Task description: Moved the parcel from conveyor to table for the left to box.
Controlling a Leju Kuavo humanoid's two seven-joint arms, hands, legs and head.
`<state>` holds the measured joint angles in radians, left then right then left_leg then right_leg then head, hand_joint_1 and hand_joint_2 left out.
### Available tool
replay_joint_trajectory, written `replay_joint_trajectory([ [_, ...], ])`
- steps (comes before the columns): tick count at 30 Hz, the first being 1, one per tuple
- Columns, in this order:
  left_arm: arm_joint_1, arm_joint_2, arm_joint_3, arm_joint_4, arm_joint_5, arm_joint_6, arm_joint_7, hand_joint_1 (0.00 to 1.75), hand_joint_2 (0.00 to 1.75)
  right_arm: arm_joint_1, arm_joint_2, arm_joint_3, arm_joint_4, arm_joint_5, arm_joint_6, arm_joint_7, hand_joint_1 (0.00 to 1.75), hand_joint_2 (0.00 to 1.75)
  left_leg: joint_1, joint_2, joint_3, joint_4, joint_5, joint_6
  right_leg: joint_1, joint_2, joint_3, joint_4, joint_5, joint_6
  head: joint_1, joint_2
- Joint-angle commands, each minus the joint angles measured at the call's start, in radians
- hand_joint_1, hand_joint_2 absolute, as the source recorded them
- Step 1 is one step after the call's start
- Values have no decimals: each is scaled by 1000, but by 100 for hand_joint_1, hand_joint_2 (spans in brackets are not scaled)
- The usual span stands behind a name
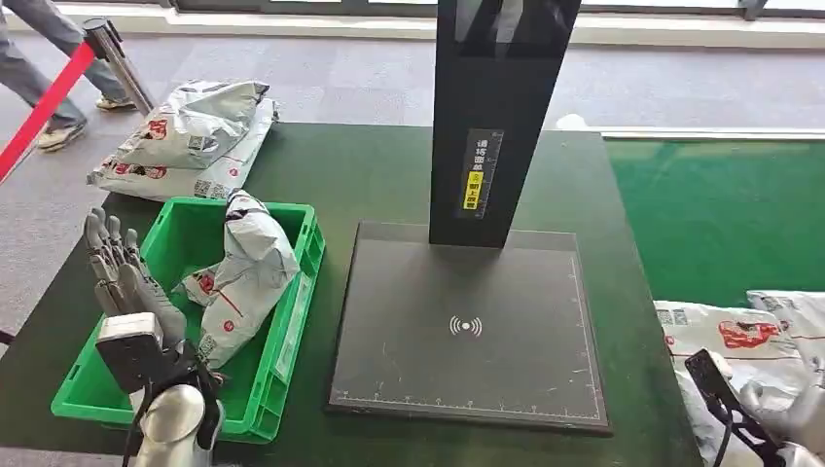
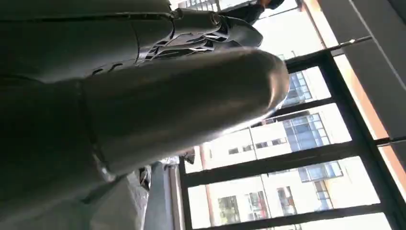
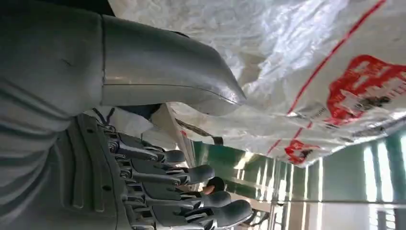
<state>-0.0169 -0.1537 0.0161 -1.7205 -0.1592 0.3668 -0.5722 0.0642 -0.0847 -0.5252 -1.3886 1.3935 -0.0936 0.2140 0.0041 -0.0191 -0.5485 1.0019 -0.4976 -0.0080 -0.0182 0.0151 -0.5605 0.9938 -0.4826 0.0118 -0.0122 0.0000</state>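
Nearest in, low on the left of the head view, the left robot hand (image 1: 122,272) stands upright over the near corner of the green crate (image 1: 292,321), fingers straight and a little apart, holding nothing. In the left wrist view that same hand is a broad dark shape with windows and a pale building beyond it.

Low on the right, the right robot hand (image 3: 158,187) is right up against a parcel (image 3: 306,81): the right wrist view shows the thick thumb lying at the silvery wrapper and the darker fingers spread apart in a row, open and holding nothing. In the head view its wrist camera sits over the grey parcels on the green conveyor (image 1: 720,214), which runs along the right side of the bench.

On to the bench (image 1: 389,175), a dark green top. The crate sits at its near left with one crumpled grey parcel with red print (image 1: 243,277) leaning inside it, tilted up against the crate's far wall. Beside the crate, in the middle, lies a flat black scanner plate (image 1: 467,331) with a white wireless mark, and a black post (image 1: 496,117) with a yellow label rises from its far edge.

Further back, at the bench's far left corner, a stack of grey parcels (image 1: 190,136) lies in a heap.

Beyond that, grey carpet. A red barrier belt (image 1: 44,107) runs off a metal stanchion at far left, and a person's legs (image 1: 49,78) stand beside it on the carpet.
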Motion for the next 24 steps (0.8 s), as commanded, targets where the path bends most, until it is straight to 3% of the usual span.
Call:
replay_joint_trajectory([
  [1, -7, 5, -10, 6, 11, -18, -5, 0, 175, -16, -12, -164, 192, 47, 107, -76, 0, 175, 1, -2, 1, -1, 1, 0, 1, -4, 2, -2, 0, -1, 0, 0],
  [10, -32, 15, -18, 30, -25, -10, 27, 0, 175, -162, -16, 53, 538, 17, 68, -121, 0, 175, 3, 6, 1, -1, 0, 1, 2, 4, 1, -3, 3, -1, 0, 0],
  [18, -68, 17, -30, 49, -58, -26, 66, 0, 175, -74, 61, 111, 384, -10, 149, -123, 0, 175, 2, 3, 4, -2, 1, 0, 3, 0, 4, -3, 2, -1, 0, 0],
  [19, -66, 18, -31, 49, -59, -26, 65, 0, 175, -72, 59, 118, 378, -11, 158, -132, 175, 175, 2, 5, 4, -1, 1, 0, 3, 2, 4, -2, 2, -1, 0, 0],
  [24, -58, 27, -28, 39, -60, -39, 68, 0, 175, -60, 79, 183, 311, -34, 183, -185, 175, 175, 3, 12, 6, -2, 0, -2, 4, 9, 4, -2, 3, -2, 0, 0],
])
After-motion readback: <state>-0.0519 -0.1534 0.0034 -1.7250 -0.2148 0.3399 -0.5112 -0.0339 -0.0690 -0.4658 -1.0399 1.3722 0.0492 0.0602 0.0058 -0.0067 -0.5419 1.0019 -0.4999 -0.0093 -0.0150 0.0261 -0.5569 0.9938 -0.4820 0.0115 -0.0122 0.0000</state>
